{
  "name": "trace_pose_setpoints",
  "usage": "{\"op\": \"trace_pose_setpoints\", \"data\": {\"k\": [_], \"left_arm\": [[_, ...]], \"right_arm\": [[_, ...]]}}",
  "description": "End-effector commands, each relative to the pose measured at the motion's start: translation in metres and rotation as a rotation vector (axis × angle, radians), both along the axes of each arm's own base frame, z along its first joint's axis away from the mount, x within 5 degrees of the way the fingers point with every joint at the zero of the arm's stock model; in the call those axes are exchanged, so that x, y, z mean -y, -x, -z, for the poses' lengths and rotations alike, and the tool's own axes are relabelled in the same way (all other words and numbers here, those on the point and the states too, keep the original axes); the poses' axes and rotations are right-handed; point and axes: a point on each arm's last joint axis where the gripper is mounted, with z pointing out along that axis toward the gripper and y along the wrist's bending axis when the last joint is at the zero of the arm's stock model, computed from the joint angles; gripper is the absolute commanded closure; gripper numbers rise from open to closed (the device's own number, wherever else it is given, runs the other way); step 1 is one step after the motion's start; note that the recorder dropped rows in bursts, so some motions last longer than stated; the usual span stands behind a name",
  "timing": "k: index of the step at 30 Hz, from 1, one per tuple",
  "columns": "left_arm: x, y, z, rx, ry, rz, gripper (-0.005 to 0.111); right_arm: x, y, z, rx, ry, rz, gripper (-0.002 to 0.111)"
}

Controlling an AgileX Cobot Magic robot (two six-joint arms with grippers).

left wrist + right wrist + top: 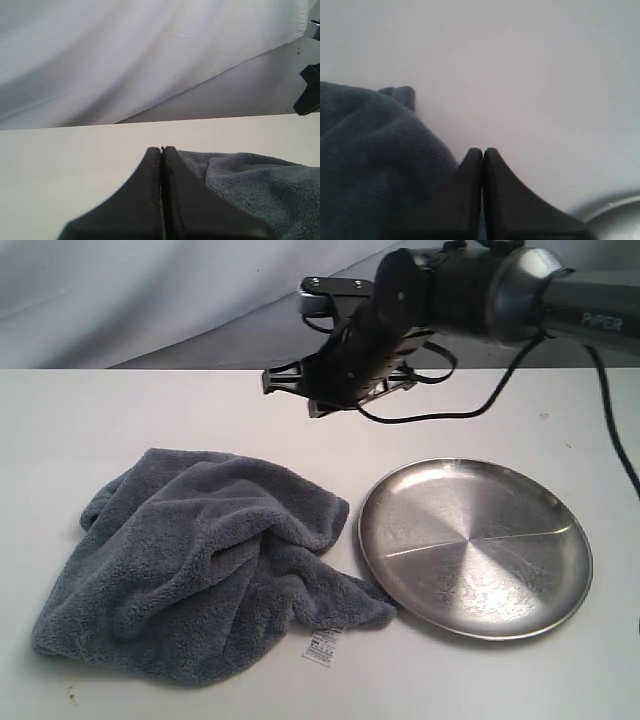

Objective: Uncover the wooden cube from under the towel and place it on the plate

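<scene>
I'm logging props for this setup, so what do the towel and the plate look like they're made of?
Towel: soft plush fabric, likely microfibre, blue-grey; its fluffy nap and loose folds show it. Plate: probably metal, perhaps steel or aluminium, shiny silver finish; it mirrors light and shows faint radial creases.

A plain white table (150,410) stands before a creased, pale grey cloth backdrop (120,300), evenly lit.
</scene>
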Motion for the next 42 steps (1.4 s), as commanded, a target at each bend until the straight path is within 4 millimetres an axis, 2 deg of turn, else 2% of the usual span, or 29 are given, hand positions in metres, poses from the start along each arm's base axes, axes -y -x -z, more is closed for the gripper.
{"op": "trace_pose_setpoints", "data": {"k": [1,6,11,16,20,23,28,42], "left_arm": [[0.000,0.000,0.001,0.001,0.004,0.005,0.107],[0.000,0.000,0.001,0.001,0.004,0.005,0.107],[0.000,0.000,0.001,0.001,0.004,0.005,0.107],[0.000,0.000,0.001,0.001,0.004,0.005,0.107],[0.000,0.000,0.001,0.001,0.004,0.005,0.107],[0.000,0.000,0.001,0.001,0.004,0.005,0.107],[0.000,0.000,0.001,0.001,0.004,0.005,0.107],[0.000,0.000,0.001,0.001,0.004,0.005,0.107]], "right_arm": [[-0.038,0.016,-0.008,0.002,-0.006,-0.105,0.108],[-0.071,0.049,-0.013,-0.016,-0.041,-0.226,0.108],[-0.091,0.084,-0.009,-0.078,0.015,-0.356,0.108],[-0.109,0.142,-0.011,-0.142,0.153,-0.591,0.108],[-0.115,0.180,-0.025,-0.127,0.230,-0.702,0.108],[-0.110,0.196,-0.024,-0.170,0.288,-0.739,0.108],[-0.088,0.206,-0.009,-0.217,0.338,-0.736,0.108],[-0.001,0.238,0.007,-0.159,0.314,-0.609,0.108]]}}
